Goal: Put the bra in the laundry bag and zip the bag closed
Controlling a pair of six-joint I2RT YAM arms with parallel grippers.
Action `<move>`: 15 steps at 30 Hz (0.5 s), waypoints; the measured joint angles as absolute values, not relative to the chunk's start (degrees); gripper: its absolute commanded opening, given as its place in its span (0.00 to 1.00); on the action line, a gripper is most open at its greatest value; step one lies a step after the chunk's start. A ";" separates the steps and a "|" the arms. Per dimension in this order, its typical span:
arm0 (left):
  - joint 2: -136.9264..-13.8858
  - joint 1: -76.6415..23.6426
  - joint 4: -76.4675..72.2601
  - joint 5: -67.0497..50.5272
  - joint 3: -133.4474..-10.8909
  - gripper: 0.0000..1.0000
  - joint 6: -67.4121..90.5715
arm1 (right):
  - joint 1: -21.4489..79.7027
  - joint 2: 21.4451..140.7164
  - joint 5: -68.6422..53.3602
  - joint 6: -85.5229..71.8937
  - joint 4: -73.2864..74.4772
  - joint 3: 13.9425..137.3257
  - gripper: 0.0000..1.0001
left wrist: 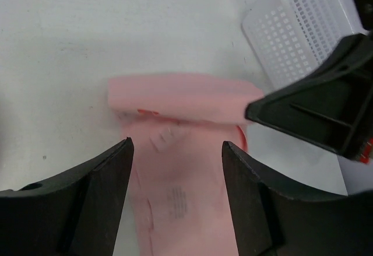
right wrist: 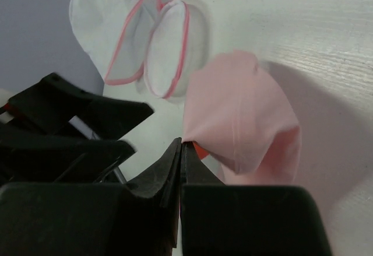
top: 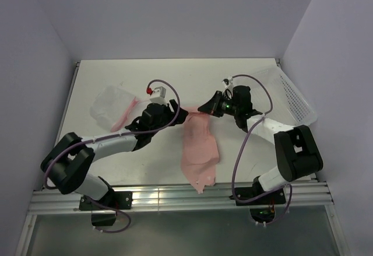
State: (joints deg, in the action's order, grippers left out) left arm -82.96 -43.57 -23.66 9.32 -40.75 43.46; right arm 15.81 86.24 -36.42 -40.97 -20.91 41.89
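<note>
White bench (top: 116, 81) carries a perforated basket (top: 291, 95) at its far right. The pink bra (top: 198, 145) drapes mid-bench, its top edge lifted and clamped in the right pincer (top: 201, 109). The mesh bag (top: 111, 105) lies far left, unzipped. The left pincer (top: 179, 115) hovers at the bra's top, jaws apart.

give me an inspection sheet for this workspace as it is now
surface: white table, no spills seen
job's things: bra mid-table, top edge raised; laundry bag far left, appears unzipped
clutter: perforated white basket at the right edge
grippers: left gripper fingers open over the bra; right gripper fingers shut on the bra's edge
cables: purple cables looping off both arms
surroundings: plain walls on three sides
</note>
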 measured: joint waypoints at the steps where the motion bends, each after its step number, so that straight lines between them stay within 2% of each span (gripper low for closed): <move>1: -84.55 -43.11 -24.56 8.75 -41.21 0.68 43.70 | 15.81 85.60 -36.47 -40.88 -21.08 41.45 0.00; 5: -89.80 -41.91 -26.50 6.87 -43.13 0.67 44.38 | 15.79 84.47 -36.71 -40.58 -21.45 40.64 0.00; 6: -90.15 -41.91 -26.57 6.79 -43.13 0.63 44.75 | 15.79 84.34 -36.73 -40.56 -21.45 40.64 0.00; 7: -90.15 -41.95 -26.98 6.70 -42.89 0.55 45.21 | 15.79 84.12 -36.67 -40.56 -21.45 40.64 0.00; 10: -87.64 -42.76 -29.15 6.85 -40.05 0.49 45.80 | 15.79 84.05 -36.47 -40.47 -20.71 41.69 0.00; 11: -85.89 -43.57 -29.17 6.98 -38.68 0.43 45.87 | 15.79 84.49 -36.40 -40.34 -20.36 42.68 0.00; 15: -81.43 -50.13 -28.99 6.79 -37.08 0.41 46.26 | 15.64 90.13 -36.25 -39.88 -19.79 51.07 0.00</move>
